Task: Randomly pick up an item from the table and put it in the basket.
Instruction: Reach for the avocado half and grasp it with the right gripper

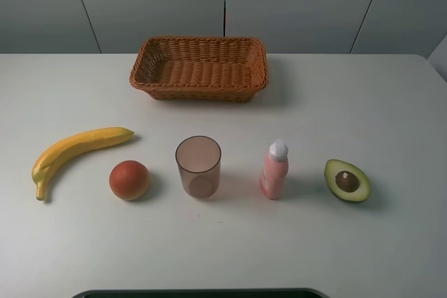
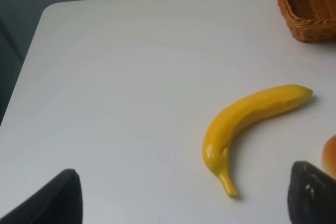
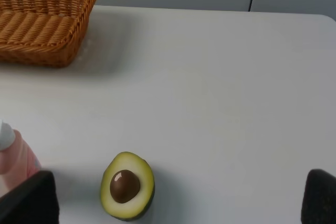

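The halved avocado [image 1: 346, 181] lies cut face up on the white table [image 1: 349, 102], its brown pit showing in the pale flesh and nothing touching it. Taking the clear cup [image 1: 198, 166] as the centre of the dial in the high view, the avocado sits far out at 3 o'clock, beyond the upright pink bottle [image 1: 274, 171], which stands between the two. The wicker basket [image 1: 143, 64] rests at 12 o'clock, well apart from the avocado. The round orange-red fruit [image 1: 129, 180] is at 9 o'clock, just beside the cup, and the banana [image 1: 73, 153] lies farther out on that side, its stem end toward 8 o'clock. The right gripper [image 3: 181, 177] hangs above the table with its two dark fingers [image 3: 31, 200] spread wide and holding nothing (the avocado lies on the table in front of it, clear of both). The left gripper [image 2: 186, 182] is likewise spread wide and holds nothing, with the banana on the table ahead of it. Neither arm appears in the high view.
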Controlling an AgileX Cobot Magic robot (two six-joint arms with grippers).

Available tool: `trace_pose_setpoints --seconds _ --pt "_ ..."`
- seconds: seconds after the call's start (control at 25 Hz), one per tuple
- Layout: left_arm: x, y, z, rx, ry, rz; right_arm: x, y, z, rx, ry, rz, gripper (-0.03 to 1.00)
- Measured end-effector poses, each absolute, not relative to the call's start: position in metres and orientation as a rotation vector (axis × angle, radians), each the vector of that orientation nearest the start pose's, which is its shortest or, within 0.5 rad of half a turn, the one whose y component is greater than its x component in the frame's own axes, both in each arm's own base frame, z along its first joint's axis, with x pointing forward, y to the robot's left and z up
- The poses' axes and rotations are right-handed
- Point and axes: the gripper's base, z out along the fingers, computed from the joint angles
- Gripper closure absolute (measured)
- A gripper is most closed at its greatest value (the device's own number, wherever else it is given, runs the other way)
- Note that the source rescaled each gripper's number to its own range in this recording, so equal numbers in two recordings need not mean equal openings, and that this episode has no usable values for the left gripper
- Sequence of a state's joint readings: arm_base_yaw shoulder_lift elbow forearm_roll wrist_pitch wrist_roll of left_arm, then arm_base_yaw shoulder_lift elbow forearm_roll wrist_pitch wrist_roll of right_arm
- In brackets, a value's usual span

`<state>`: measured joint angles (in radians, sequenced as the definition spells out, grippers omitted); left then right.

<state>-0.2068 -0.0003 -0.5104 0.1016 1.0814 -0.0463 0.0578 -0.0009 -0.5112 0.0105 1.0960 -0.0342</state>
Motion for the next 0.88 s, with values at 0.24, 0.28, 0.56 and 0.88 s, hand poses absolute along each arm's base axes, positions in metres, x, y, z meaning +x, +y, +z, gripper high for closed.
trace_pose_setpoints --seconds 0.24,0.28,0.56,0.88 --pt "-0.0054 0.0095 0.2788 0.158 2.044 -0.036 -0.0079 0.0004 0.2775 -0.096 2.065 0.027 -0.03" --pt "-0.0054 0.0095 0.2788 0.158 2.044 -0.036 -0.0079 0.0004 0.2775 -0.096 2.065 0.027 -0.03" --pt "-0.0054 0.0095 0.2788 0.158 2.044 -0.036 -0.0079 0.0004 0.2775 -0.096 2.065 0.027 -0.03" --pt "-0.0054 0.0095 0.2788 0.158 2.044 -0.036 -0.0079 0.0004 0.2775 -0.096 2.065 0.027 -0.03"
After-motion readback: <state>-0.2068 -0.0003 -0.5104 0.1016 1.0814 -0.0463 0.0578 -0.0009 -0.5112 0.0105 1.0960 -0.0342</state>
